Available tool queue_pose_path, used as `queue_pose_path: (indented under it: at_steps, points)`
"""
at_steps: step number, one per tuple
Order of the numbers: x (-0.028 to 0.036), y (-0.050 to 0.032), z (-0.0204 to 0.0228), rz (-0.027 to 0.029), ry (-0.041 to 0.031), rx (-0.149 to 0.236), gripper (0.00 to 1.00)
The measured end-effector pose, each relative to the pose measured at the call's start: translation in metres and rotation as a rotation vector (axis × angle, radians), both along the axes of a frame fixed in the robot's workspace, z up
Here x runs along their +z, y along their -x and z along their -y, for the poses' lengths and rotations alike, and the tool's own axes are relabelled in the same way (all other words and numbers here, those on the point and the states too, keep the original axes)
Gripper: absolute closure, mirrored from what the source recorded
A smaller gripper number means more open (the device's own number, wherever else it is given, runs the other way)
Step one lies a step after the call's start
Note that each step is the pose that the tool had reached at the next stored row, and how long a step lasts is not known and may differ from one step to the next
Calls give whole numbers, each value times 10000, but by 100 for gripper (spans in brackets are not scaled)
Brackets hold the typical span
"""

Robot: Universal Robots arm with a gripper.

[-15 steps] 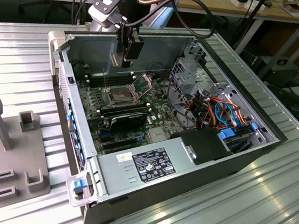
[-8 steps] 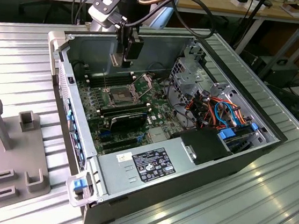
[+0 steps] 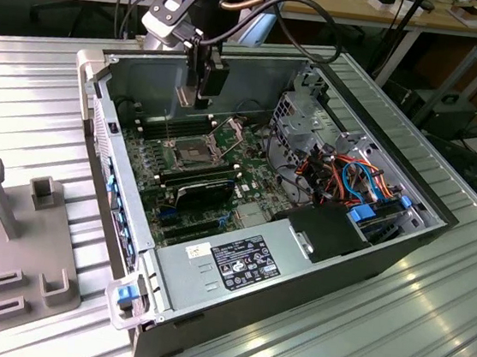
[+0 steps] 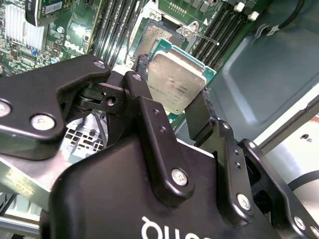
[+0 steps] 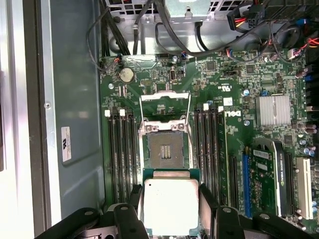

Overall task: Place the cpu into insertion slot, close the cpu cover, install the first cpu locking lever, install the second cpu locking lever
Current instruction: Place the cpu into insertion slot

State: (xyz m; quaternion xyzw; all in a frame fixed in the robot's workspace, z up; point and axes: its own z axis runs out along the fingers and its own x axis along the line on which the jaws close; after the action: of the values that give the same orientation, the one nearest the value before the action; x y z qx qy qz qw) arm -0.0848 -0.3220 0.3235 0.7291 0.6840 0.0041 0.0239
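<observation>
— Where was the chip (image 5: pixel 170 214) seen, and how was it held?

— It was clamped flat between the two black fingers (image 5: pixel 206 195) of the gripper (image 5: pixel 170 196), metal top facing the cameras in both wrist views. The gripper was closed on its opposite edges.

— And where was the gripper placed over the computer case (image 3: pixel 358 261)?

— In the exterior view it was hung at about 12 o'clock from the socket (image 3: pixel 192 150), above the green board (image 3: pixel 253 167) and clear of it.

— Was the socket covered?

— No. Its dark pin field was left bare in the first wrist view, and the cover plate (image 5: pixel 164 94) was folded open beyond it. The chip was not seated.

— What else was noted around it?

— Memory slots (image 5: pixel 122 149) were seen on both sides of the socket. In the exterior view the power supply (image 3: pixel 238 260) was found at about 5 o'clock from the socket, and a grey fixture (image 3: pixel 16 239) at about 8 o'clock from the case.
</observation>
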Motion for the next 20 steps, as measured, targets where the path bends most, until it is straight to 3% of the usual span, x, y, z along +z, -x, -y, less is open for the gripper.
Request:
queue_pose_path:
  at_steps: [9,20]
  points:
    - [-110,-49,-56,0,0,0,45]
    - [-236,-107,-157,-1,6,-1,45]
